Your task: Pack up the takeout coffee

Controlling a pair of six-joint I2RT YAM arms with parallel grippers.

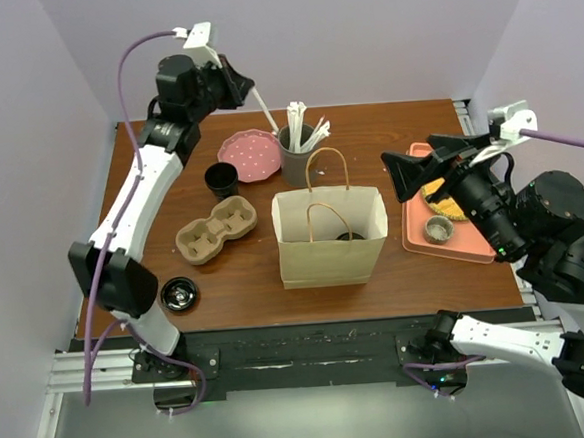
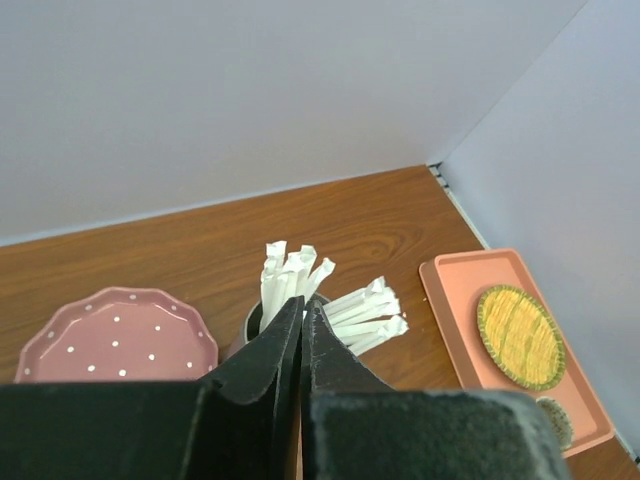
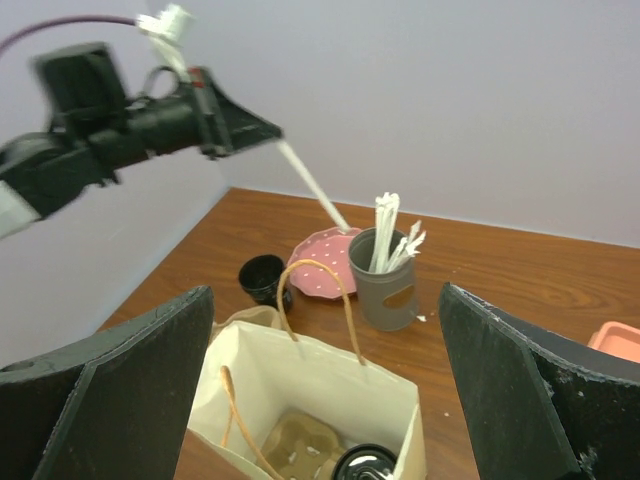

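The takeout coffee [image 3: 365, 466] stands inside the paper bag [image 1: 331, 251], and only its black lid [image 1: 351, 237] shows, beside a cardboard carrier on the bag's floor. My left gripper [image 1: 241, 85] is raised at the back, shut on a white wrapped straw [image 1: 262, 109] that slants down toward the grey straw holder [image 1: 296, 159]. In the left wrist view the jaws [image 2: 303, 300] are pressed together and the straw is mostly hidden. My right gripper [image 1: 393, 177] hovers open to the right of the bag, looking down into it [image 3: 325, 300], with nothing between its fingers.
A pink dotted plate [image 1: 249, 154] and a lidless black cup [image 1: 221, 180] sit behind the bag. A cardboard cup carrier [image 1: 216, 229] and a loose black lid [image 1: 180, 293] lie to its left. A salmon tray [image 1: 419, 238] with a woven coaster and small bowl [image 1: 438, 230] is at the right.
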